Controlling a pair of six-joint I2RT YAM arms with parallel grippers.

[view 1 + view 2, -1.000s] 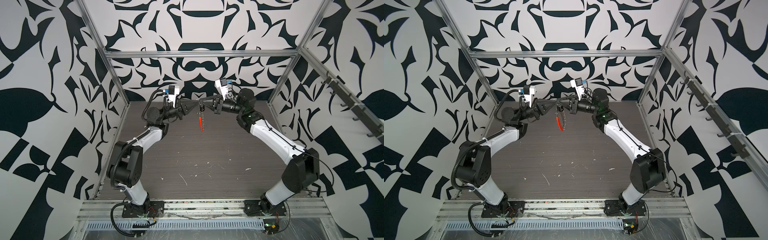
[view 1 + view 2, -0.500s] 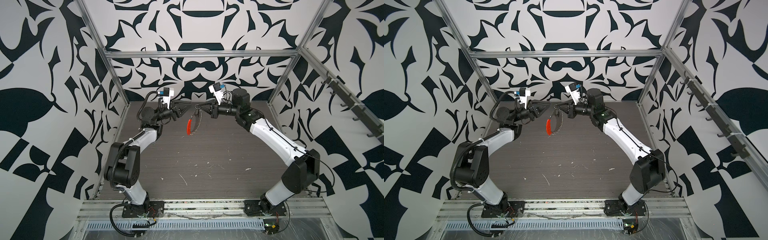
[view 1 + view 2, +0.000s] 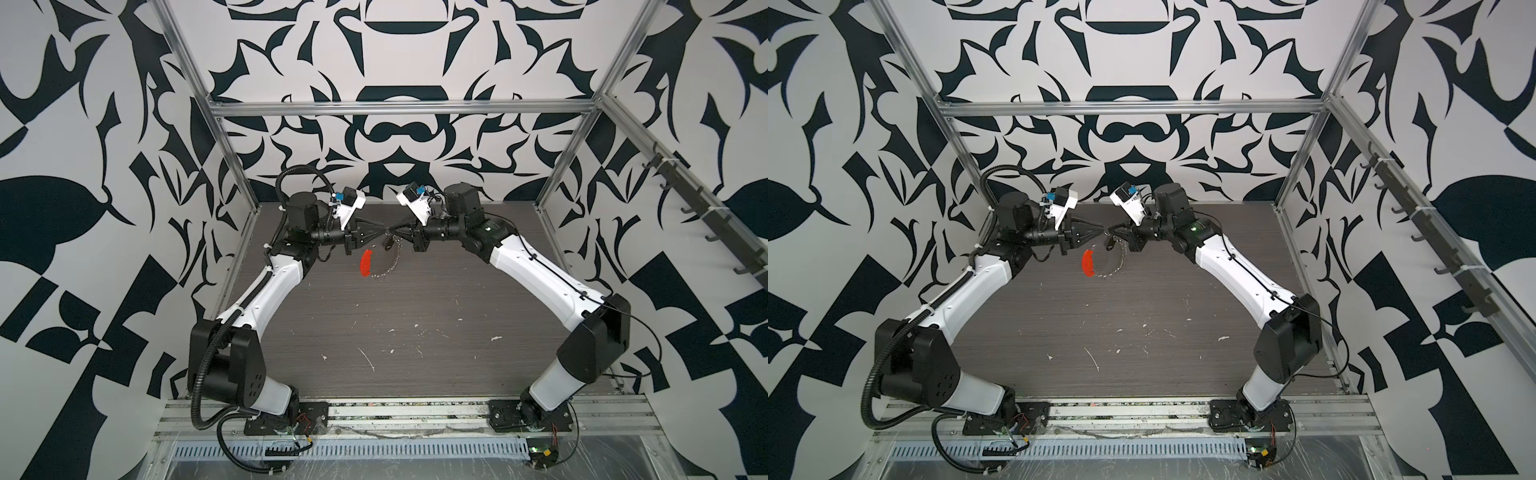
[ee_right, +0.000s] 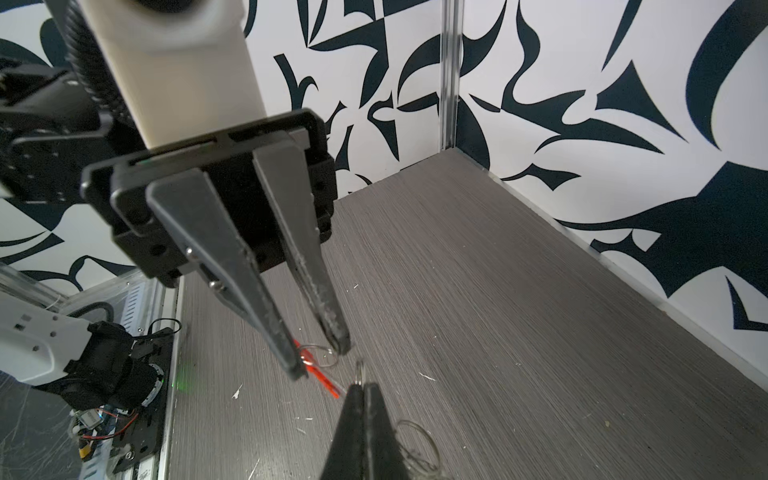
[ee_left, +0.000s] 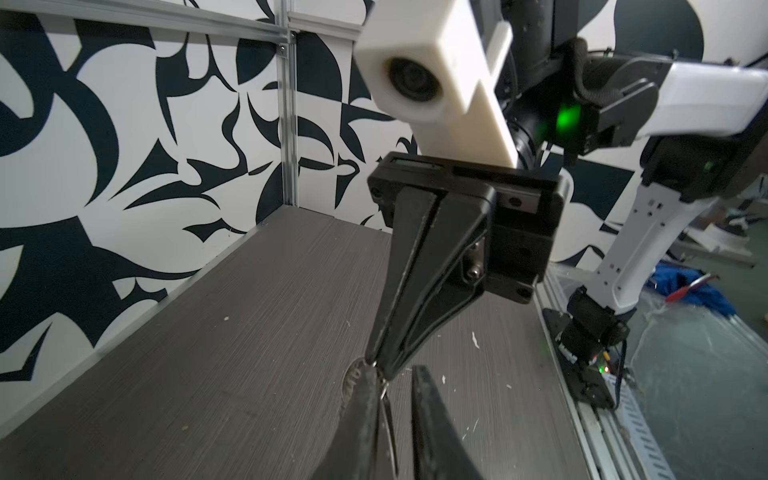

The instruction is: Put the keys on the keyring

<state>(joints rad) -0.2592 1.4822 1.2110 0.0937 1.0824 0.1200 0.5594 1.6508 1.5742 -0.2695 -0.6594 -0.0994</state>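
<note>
Two grippers meet tip to tip, up in the air. The right gripper (image 4: 362, 390) is pinched tight, w/ no gap, & it holds the keyring (image 3: 392, 262) by one bit of the fringe. A tiny ring (image 4: 360, 369) pokes out just past its tips. The left gripper (image 4: 320, 359) is only a little bit open. A small ring (image 4: 318, 355) sits in that thin gap, touching or nearly touching the fingers (image 4: 328, 324); can't tell if it's squeezed or loose.

Just under both tips hangs the key tag (image 3: 387, 243), small & black. Below that, the rest of the keyring dangles down, w/ its orange part (image 3: 365, 263) on the left gripper's side. Nothing of it touches the table (image 3: 415, 316), which is well below.

How far along? Prob near the end. The tag is off the table & hangs right by the big loop, so it looks like it's on one of the little rings, or partway on. Too small & far to see if the ring goes all the way thru the tag's hole. Left to do, I think: check the tag stays on, then let go & put the bunch down.
</note>
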